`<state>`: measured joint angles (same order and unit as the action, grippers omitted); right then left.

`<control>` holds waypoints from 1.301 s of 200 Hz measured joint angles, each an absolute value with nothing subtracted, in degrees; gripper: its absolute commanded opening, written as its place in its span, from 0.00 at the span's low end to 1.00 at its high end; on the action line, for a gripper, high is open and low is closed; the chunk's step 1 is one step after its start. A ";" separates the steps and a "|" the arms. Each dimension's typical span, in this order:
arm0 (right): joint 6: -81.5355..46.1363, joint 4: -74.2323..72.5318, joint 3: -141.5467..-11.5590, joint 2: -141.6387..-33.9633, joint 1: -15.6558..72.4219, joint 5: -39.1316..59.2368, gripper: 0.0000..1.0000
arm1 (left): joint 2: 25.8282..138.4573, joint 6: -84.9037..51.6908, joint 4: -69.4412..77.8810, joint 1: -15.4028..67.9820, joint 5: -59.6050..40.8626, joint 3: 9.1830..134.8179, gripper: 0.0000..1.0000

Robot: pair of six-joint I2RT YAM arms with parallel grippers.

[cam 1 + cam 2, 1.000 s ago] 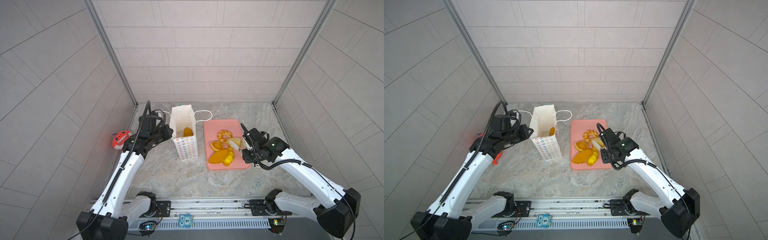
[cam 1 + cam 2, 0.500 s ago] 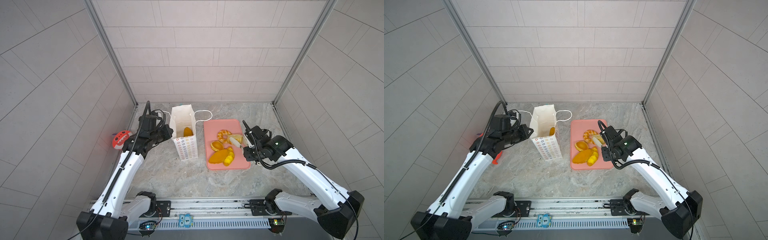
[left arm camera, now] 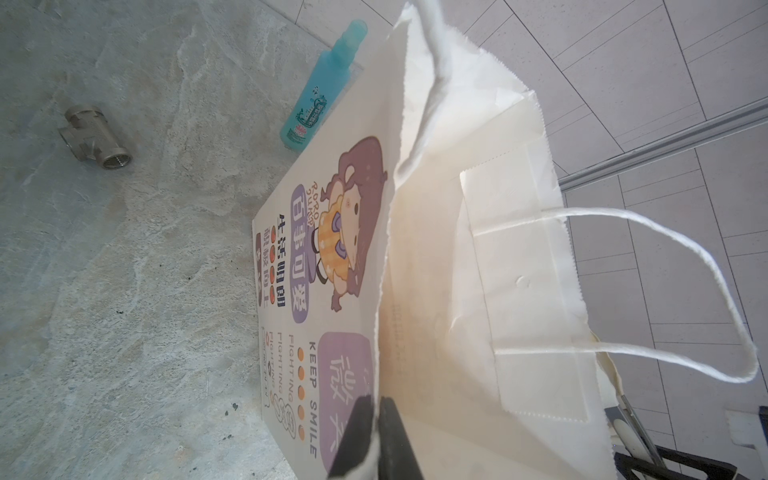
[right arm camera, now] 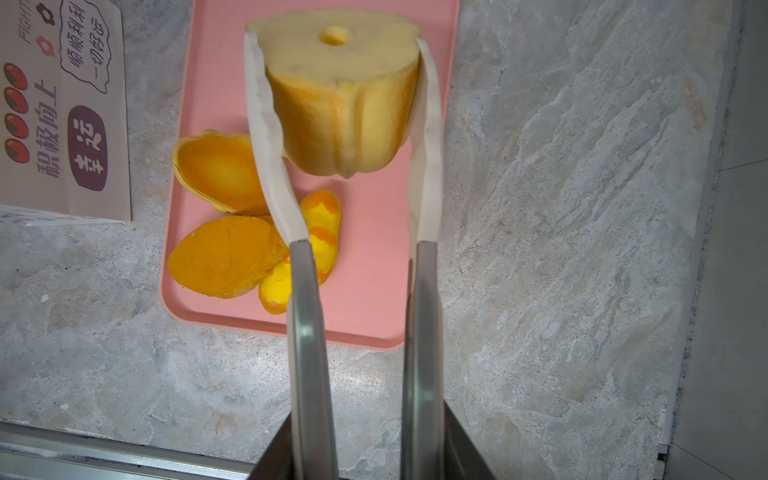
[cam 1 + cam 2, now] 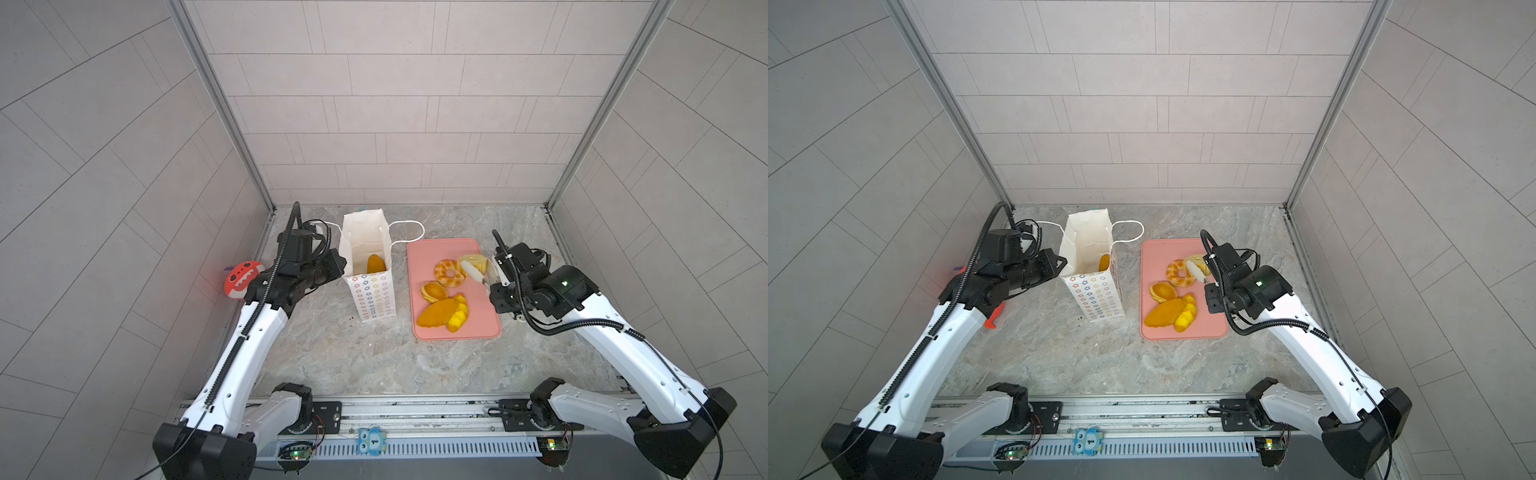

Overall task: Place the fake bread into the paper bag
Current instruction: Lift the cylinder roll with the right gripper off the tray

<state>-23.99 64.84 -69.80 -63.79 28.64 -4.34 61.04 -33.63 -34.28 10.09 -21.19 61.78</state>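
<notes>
Over pink tray [image 4: 374,282]: bread [image 4: 340,108] btwn right claw [image 4: 336,43].

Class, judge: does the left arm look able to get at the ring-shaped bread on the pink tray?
Probably not: the jaws of the left arm are shut on the rim of the paper bag, which stands between them and the ring-shaped bread.
</notes>
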 measured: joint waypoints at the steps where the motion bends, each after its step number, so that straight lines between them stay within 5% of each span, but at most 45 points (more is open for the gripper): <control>1: -23.99 64.84 -69.84 -63.79 28.64 -4.36 0.42 | 61.04 -33.63 -34.28 10.09 -21.21 61.78 0.10; 260: -20.93 67.18 -87.07 -67.75 27.31 -5.19 0.41 | 61.04 -33.63 -34.35 10.09 -21.19 61.80 0.10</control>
<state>-20.93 67.18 -87.07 -67.75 27.31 -5.19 61.04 -33.63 -34.35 10.09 -21.19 61.80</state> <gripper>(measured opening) 0.416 0.102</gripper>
